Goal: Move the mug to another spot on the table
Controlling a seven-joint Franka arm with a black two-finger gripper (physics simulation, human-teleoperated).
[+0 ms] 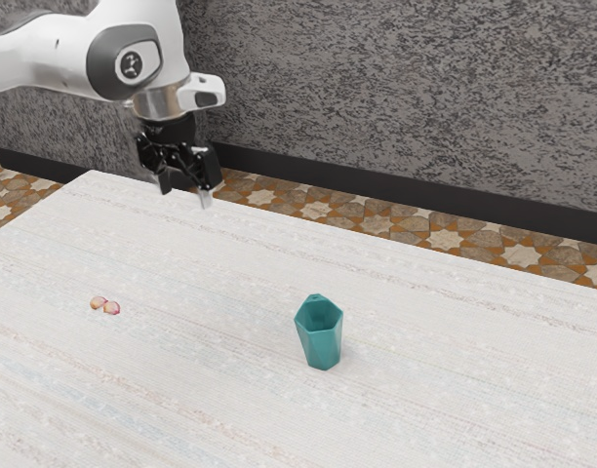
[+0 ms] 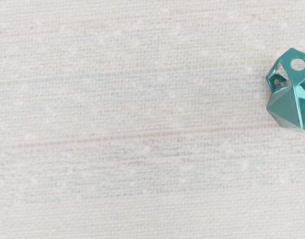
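Hovering gripper (image 1: 184, 192), jaws wide apart, empty; mug (image 1: 319, 331) well apart.

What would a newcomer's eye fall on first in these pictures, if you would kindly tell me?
The teal faceted mug stands upright and alone near the middle of the pale cloth-covered table. The black two-finger gripper hangs open in the air above the table's far edge, toward the exterior view's left, well apart from the mug. A small pink and yellow scrap lies on the table at the exterior view's left.
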